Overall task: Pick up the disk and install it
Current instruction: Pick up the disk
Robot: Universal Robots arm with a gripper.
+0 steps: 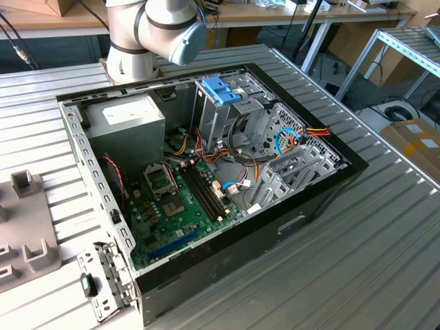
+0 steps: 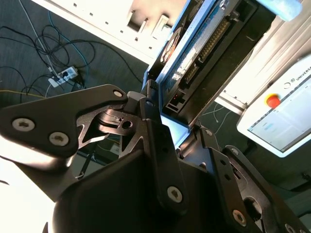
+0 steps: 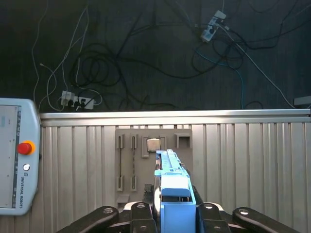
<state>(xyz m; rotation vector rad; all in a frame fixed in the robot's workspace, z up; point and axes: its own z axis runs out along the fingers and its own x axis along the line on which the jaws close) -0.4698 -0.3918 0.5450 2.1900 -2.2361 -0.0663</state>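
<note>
In both wrist views my gripper [image 3: 175,216] is shut on the disk [image 3: 171,182], which stands on edge between the black fingers [image 3: 141,213]. Its light-blue carrier frame faces the first wrist camera. In the second wrist view the disk [image 2: 209,48] juts out past the gripper [image 2: 167,121], showing its dark underside, its connector pins and a blue edge. The disk hangs in the air above the ribbed metal table [image 3: 252,165], over a grey fixture plate [image 3: 127,160] with slots. The open computer case [image 1: 206,179] lies on its side in the exterior view.
A blue plastic bracket [image 1: 221,89] sits on top of the drive cage [image 1: 227,117] inside the case, among cables and a green motherboard [image 1: 179,206]. A grey power supply box [image 1: 127,124] fills the far corner. A teach pendant [image 3: 17,155] hangs at the table edge. Cables lie on the floor beyond.
</note>
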